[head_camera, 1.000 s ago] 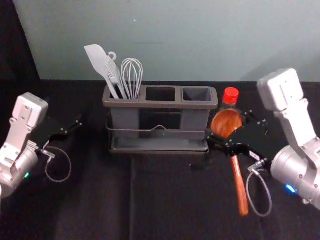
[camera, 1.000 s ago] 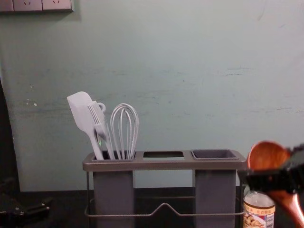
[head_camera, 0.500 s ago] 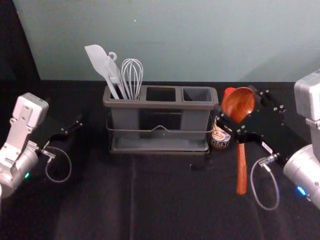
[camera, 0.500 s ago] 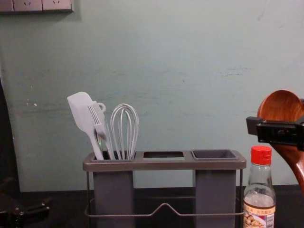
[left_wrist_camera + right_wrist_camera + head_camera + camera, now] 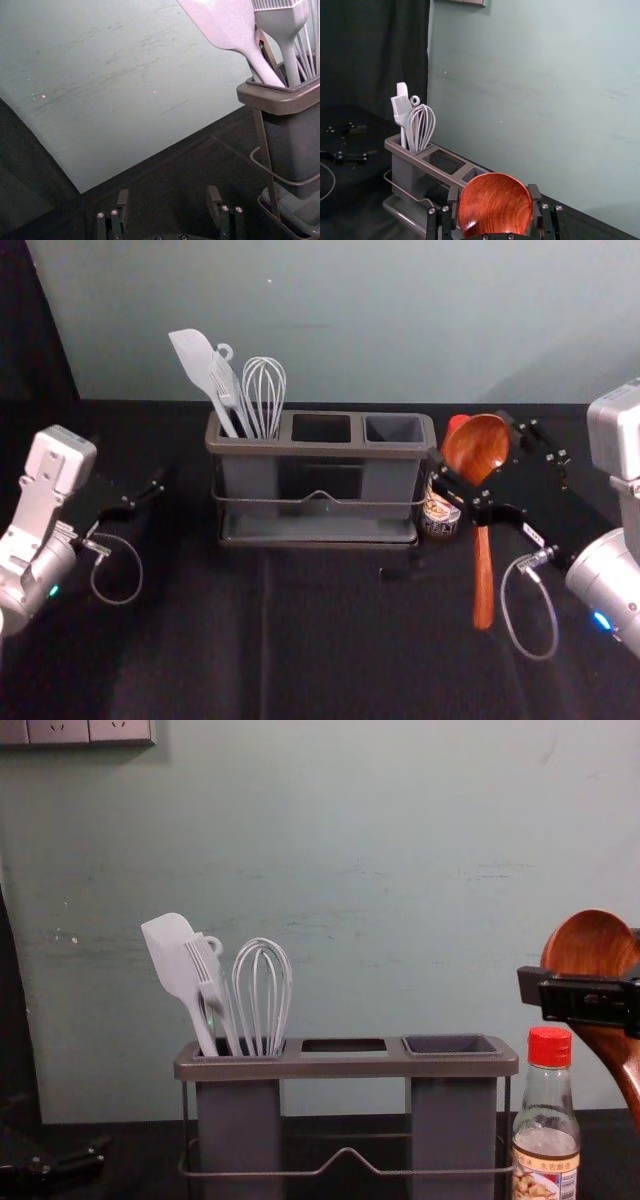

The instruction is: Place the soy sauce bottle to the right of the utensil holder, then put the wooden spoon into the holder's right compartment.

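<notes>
My right gripper (image 5: 470, 442) is raised at the holder's right, shut on the bowl of the wooden spoon (image 5: 483, 575), whose handle hangs down. In the right wrist view the spoon's bowl (image 5: 495, 207) fills the space between the fingers of the right gripper (image 5: 494, 196). The soy sauce bottle (image 5: 546, 1120) stands upright just right of the utensil holder (image 5: 345, 1065), partly hidden by the gripper in the head view. The holder's right compartment (image 5: 394, 429) is empty. My left gripper (image 5: 148, 492) waits at the far left; in its wrist view the left gripper (image 5: 168, 200) is open.
A white spatula (image 5: 172, 955), a brush (image 5: 205, 965) and a whisk (image 5: 262, 990) stand in the left compartment. Behind the holder rises a pale wall (image 5: 380, 320). Dark cloth (image 5: 330, 640) covers the table in front.
Holding the spoon, my right gripper has risen and shifted a little to the right, uncovering the bottle's red cap in the chest view. Over the last half second it is almost still. The left arm stays put.
</notes>
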